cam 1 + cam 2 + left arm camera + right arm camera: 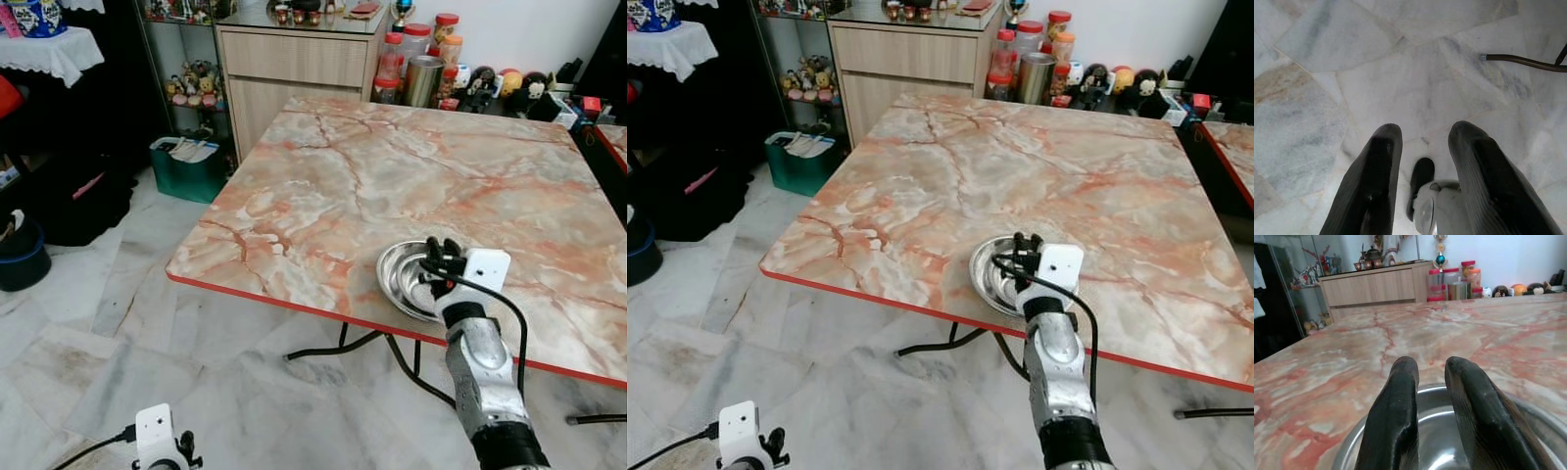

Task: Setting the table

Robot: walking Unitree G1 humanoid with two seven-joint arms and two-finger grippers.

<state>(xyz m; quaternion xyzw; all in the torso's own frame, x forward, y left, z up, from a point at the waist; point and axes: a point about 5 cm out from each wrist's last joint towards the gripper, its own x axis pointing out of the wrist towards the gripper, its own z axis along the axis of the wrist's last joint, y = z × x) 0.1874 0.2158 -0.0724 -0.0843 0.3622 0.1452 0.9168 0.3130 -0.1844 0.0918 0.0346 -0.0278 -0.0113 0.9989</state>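
The steel bowl sits near the red front edge of the marble table, lower right of the frame. The right gripper hangs over its rim, fingers a little apart, pinching nothing. The left gripper idles bottom left above the floor, fingers spread

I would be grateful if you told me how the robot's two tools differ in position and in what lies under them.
The right tool is raised over the marble table, above the steel bowl near its front edge; the left tool hangs low beside the table. The right tool has the bowl beneath its fingers; the left tool has bare floor. Both show black fingers slightly parted, gripping nothing.
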